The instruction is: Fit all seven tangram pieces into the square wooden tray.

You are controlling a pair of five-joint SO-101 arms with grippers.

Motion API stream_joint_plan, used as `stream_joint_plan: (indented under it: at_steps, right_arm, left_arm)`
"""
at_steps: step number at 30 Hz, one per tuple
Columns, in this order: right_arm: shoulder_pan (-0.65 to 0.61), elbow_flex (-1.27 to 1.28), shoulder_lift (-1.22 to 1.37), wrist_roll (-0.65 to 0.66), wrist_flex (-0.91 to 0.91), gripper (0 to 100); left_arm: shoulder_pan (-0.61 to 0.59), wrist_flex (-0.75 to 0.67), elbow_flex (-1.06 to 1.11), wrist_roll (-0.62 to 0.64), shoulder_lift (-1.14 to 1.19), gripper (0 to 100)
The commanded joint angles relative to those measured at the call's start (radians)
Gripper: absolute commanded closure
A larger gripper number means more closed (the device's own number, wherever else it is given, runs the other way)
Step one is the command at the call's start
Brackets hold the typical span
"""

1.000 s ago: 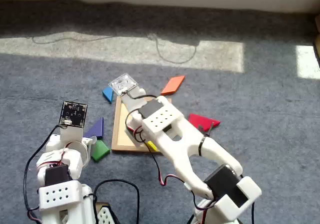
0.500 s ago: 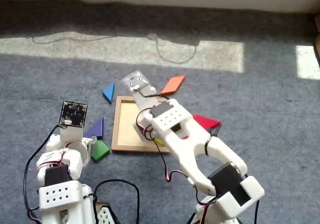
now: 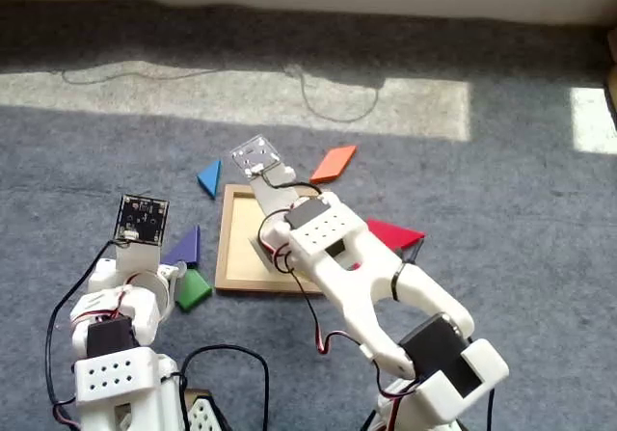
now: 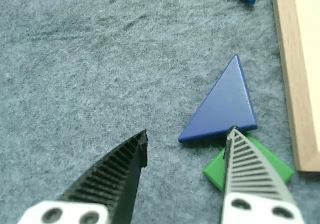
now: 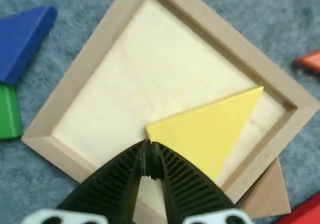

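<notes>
The square wooden tray point(image 3: 229, 248) point(image 5: 95, 48) lies on the carpet under my right arm point(image 3: 328, 238). A yellow triangle point(image 5: 210, 129) lies flat inside it. My right gripper point(image 5: 149, 151) is shut, its tips at the yellow triangle's corner. My left gripper point(image 4: 187, 134) is open and low over the carpet; one fingertip point(image 4: 232, 134) lies over the edge where the dark blue triangle point(image 4: 222, 108) point(image 3: 183, 246) meets the green piece point(image 4: 216, 172) point(image 3: 193, 289). A small light blue triangle point(image 3: 209, 177), an orange parallelogram point(image 3: 334, 163) and a red triangle point(image 3: 390, 233) lie around the tray.
A tan wooden piece point(image 5: 265, 194) sticks out from under the tray's corner. A thin cable point(image 3: 318, 103) runs across the sunlit carpet at the back. Open carpet lies to the left and right of the pieces.
My right arm shifted slightly right over the tray, then back a little, uncovering the rest of the light blue triangle. The left arm has not moved.
</notes>
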Motion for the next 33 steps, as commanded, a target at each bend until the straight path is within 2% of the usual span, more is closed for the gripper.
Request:
stream_joint_plan:
  at_steps: [1,8,14,23,29,33]
  right_arm:
    - [-0.013,-0.01,-0.053,-0.006,-0.105,98.3]
    - [0.008,0.036,-0.025,-0.006,-0.272,98.3]
    - [0.096,0.008,0.136,-0.006,-0.271,98.3]
    - [0.219,-0.183,0.145,-0.005,-0.013,98.3]
    - [0.226,-0.335,0.125,0.0,0.17,98.3]
    - [0.239,-0.423,-0.012,-0.006,0.314,98.3]
  left_arm:
    - [0.008,-0.018,-0.005,0.006,-0.013,74]
    - [0.008,-0.018,-0.005,0.006,-0.013,74]
    - [0.008,-0.018,-0.005,0.006,-0.013,74]
    - [0.008,-0.018,-0.005,0.006,-0.013,74]
    - [0.008,-0.018,-0.005,0.006,-0.013,74]
    - [0.008,-0.018,-0.005,0.006,-0.013,74]
